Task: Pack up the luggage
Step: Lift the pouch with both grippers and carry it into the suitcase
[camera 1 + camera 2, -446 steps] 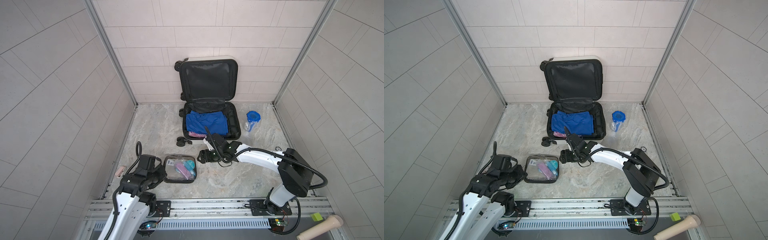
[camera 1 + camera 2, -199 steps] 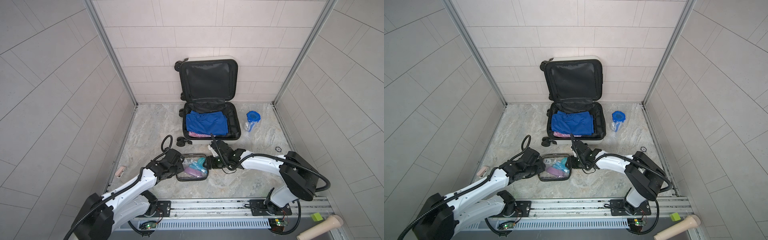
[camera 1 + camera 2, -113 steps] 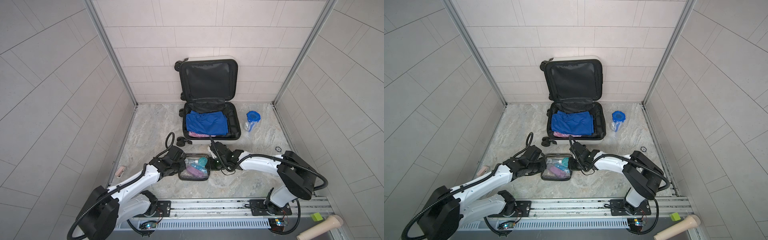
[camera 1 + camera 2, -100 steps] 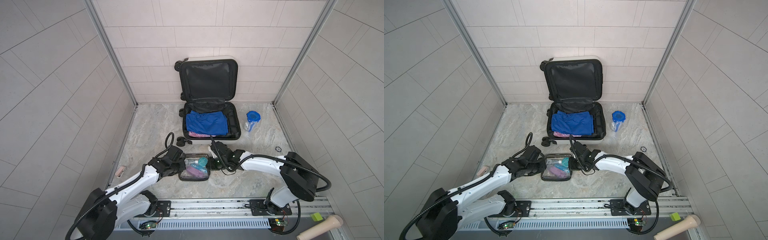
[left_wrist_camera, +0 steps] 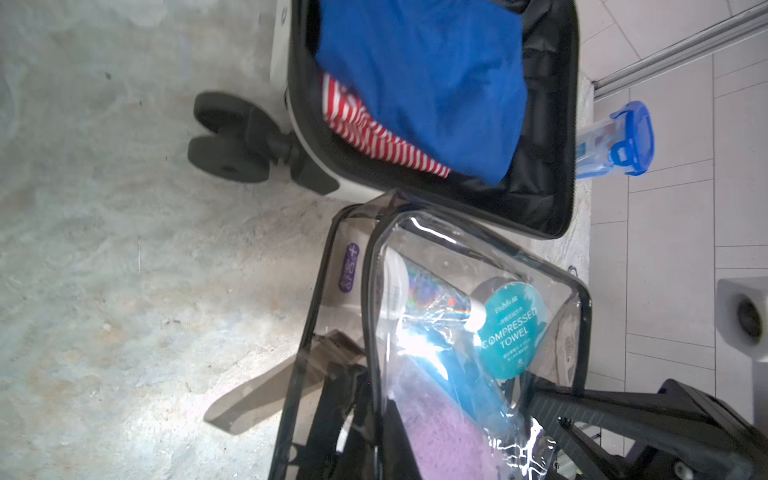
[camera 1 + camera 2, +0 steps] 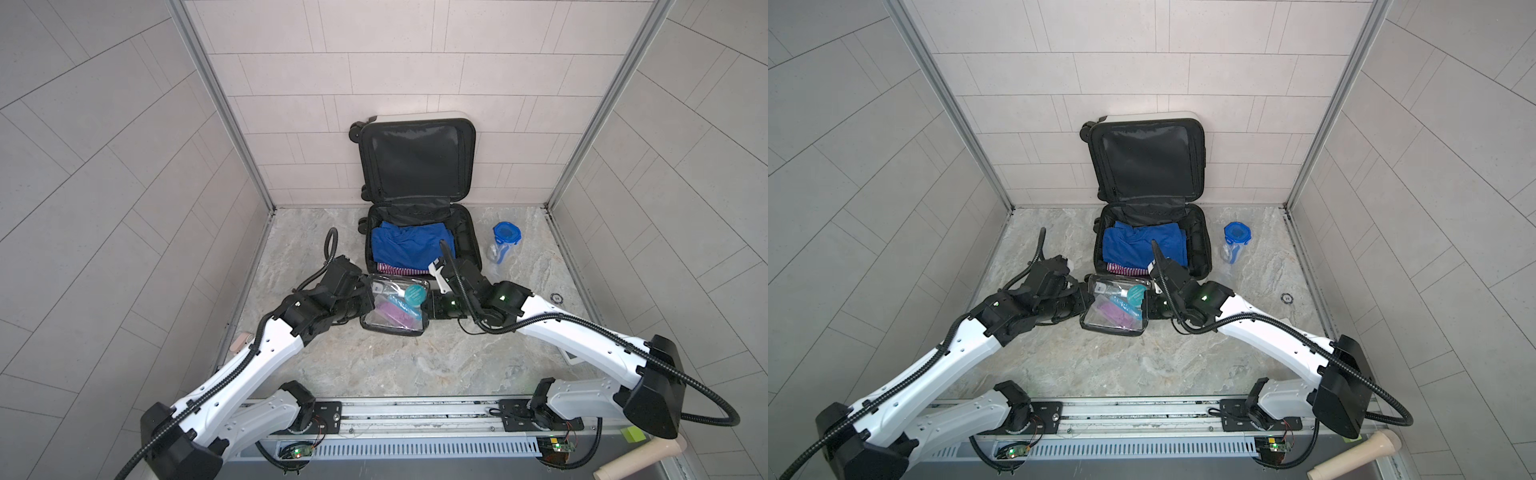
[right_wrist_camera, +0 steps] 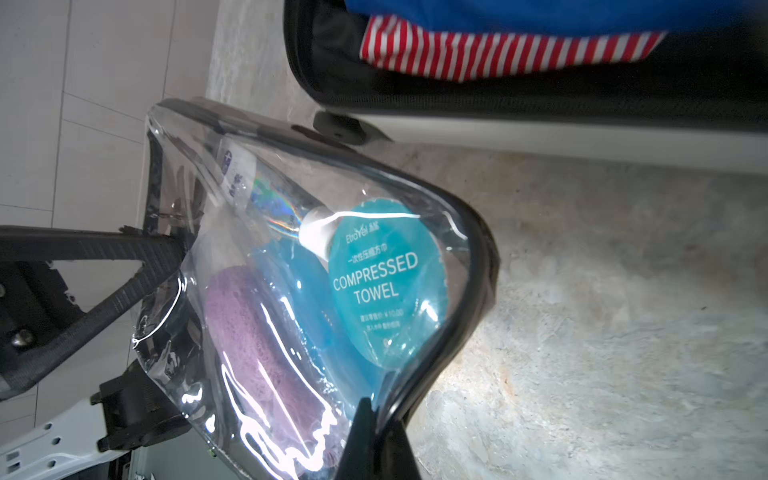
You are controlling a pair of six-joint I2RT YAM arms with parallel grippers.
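The left gripper (image 6: 365,304) and right gripper (image 6: 433,306) each pinch the pouch (image 6: 395,309); slick plastic may slip free or catch the suitcase (image 6: 471,245) rim.

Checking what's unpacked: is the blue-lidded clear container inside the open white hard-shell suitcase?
No, the blue-lidded clear container stands on the floor beside the white hard-shell suitcase.

Pouch (image 6: 395,305) just before luggage (image 6: 465,245) — jug (image 6: 505,241) right.

Glossy plastic pouch (image 7: 266,249), matt cloth-lined luggage (image 6: 417,166), probably stone floor (image 6: 415,361)
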